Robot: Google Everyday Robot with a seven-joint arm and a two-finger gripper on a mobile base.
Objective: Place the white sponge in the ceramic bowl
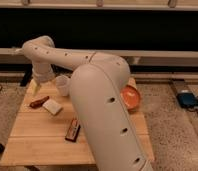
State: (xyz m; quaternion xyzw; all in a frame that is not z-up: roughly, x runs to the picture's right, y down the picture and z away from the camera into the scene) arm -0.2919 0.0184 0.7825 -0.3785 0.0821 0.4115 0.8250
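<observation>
Warm, moderate indoor light from overhead, even across the pale wooden tabletop (37,135). Bg wall (142,30) is dark, nearly black. Large cream robot arm (102,100) shows soft sheen on top, shade beneath. Its pale hand (38,89), over tabletop's left rear, sits in shade.

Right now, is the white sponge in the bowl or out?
Out: the white sponge lies on the table, apart from the ceramic bowl; the gripper hovers near the sponge.
</observation>
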